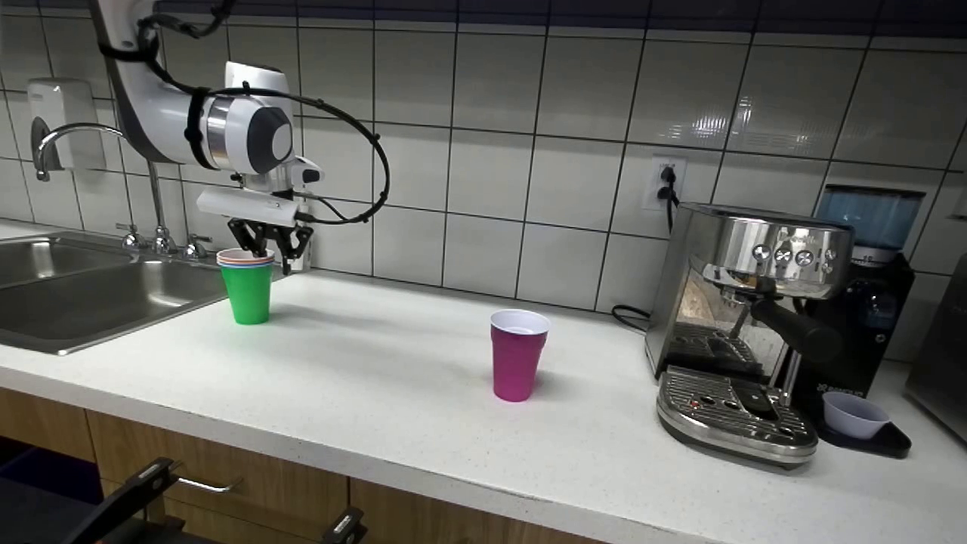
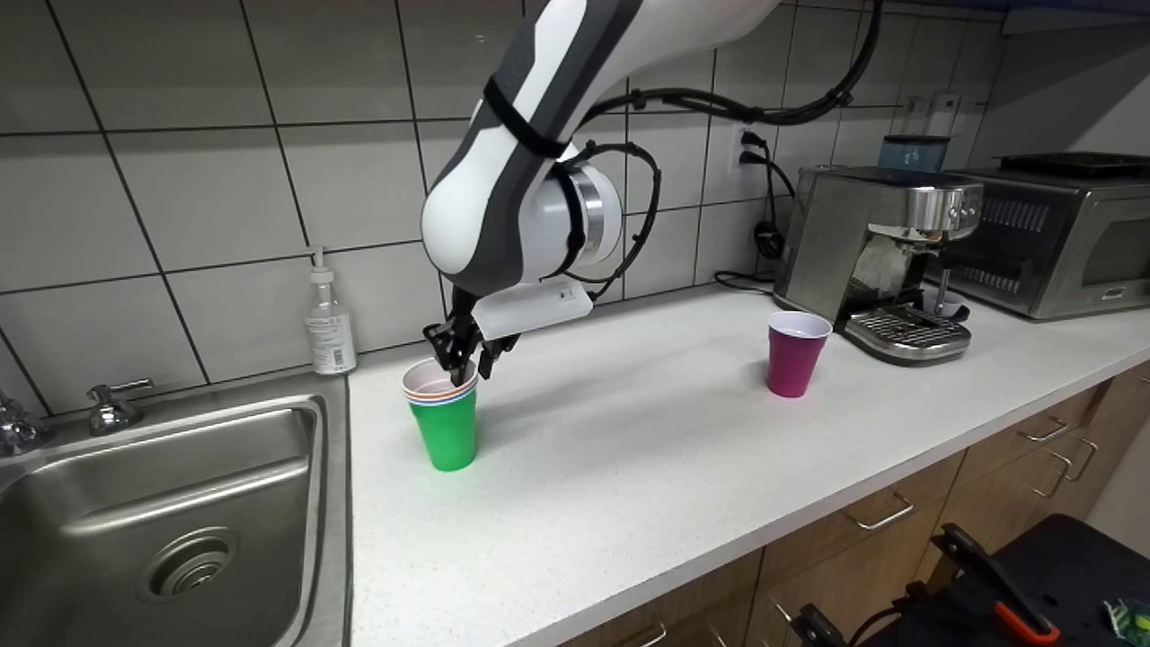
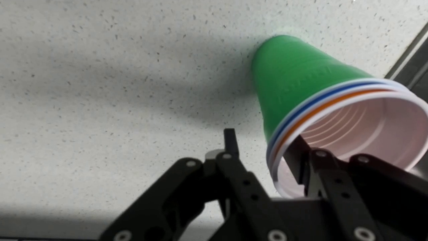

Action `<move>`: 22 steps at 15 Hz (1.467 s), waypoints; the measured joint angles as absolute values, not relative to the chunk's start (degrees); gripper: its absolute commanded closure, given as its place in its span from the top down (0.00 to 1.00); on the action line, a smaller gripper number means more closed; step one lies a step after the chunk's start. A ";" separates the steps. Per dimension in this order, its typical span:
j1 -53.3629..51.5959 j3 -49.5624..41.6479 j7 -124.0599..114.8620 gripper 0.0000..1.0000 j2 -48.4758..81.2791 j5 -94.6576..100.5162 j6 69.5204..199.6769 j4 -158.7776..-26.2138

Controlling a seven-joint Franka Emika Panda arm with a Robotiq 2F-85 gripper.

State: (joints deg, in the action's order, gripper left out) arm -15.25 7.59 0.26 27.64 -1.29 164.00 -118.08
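Note:
A stack of plastic cups (image 3: pixel 294 70) stands upright on the counter beside the sink, seen in all views. Green is outermost; blue and orange edges show at the rim, and the inside is pale pink. My gripper (image 3: pixel 264 140) is over the right part of its rim. One finger (image 3: pixel 296 155) reaches inside the top cup, while the opposite finger (image 3: pixel 230 142) is outside. Counter shows between that outer finger and the cup wall, so the jaws are open around the rim without a grip. Farther along the counter stands a single magenta cup (image 1: pixel 517 363), white inside.
The steel sink (image 2: pixel 334 539) borders the stack on one side, and a soap bottle (image 2: pixel 331 328) stands against the tiled wall. An espresso machine (image 1: pixel 755 249) is beyond the magenta cup, with a grinder (image 1: pixel 869 332) and a small bowl (image 1: pixel 854 415) by it. A steel oven (image 2: pixel 1060 243) follows.

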 measured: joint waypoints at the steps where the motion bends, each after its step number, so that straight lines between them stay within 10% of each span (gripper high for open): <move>1: -15.25 7.59 0.26 0.03 27.64 -1.29 163.97 -118.08; 22: -15.22 7.65 -2.51 0.02 25.31 -1.36 168.59 -121.35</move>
State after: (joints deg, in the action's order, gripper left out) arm -15.22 7.65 -2.51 25.31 -1.36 168.59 -121.35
